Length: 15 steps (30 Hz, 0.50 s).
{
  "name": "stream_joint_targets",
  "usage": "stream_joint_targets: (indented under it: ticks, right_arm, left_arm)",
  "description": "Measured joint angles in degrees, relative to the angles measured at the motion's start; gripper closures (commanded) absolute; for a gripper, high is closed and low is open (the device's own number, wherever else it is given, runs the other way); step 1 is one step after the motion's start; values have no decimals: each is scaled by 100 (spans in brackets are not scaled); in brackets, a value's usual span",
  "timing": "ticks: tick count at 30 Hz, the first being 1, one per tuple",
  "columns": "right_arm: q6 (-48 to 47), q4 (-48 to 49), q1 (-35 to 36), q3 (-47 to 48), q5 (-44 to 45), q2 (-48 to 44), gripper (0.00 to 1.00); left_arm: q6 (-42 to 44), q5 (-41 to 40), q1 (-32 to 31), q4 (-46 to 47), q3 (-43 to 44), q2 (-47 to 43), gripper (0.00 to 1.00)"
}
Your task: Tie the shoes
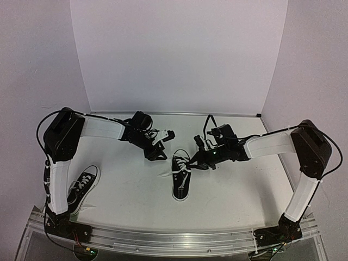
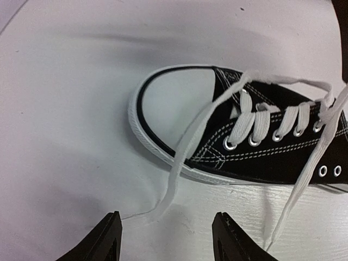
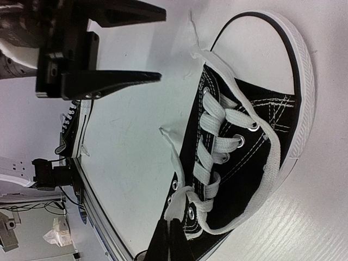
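Top external view: the centre shoe (image 1: pixel 181 184) lies on the table (image 1: pixel 136 209), toe toward 12 o'clock. The second shoe (image 1: pixel 81 189) lies well apart at its 9 o'clock. The left gripper (image 1: pixel 165 145) hovers at the centre shoe's 11 o'clock, jaws released and empty; a loose lace (image 2: pixel 185 155) end lies just ahead of its fingertips. The right gripper (image 3: pixel 171 231), at the shoe's 1 o'clock, is clenched on the lace beside the top eyelets.

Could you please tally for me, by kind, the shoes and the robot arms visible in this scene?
Black sneakers: 2 (centre, near left)
Robot arms: 2 (left, right)
Total: 4
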Motion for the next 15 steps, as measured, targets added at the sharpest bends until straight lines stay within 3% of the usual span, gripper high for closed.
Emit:
stream_joint_targets:
  ticks: [8, 15]
  right_arm:
    - [4, -3, 0, 0, 10, 20, 100]
    - [17, -3, 0, 0, 69, 36, 100]
  left_arm:
    - [205, 310, -7, -194, 406, 564, 49]
    - [187, 358, -56, -159, 540, 759, 92]
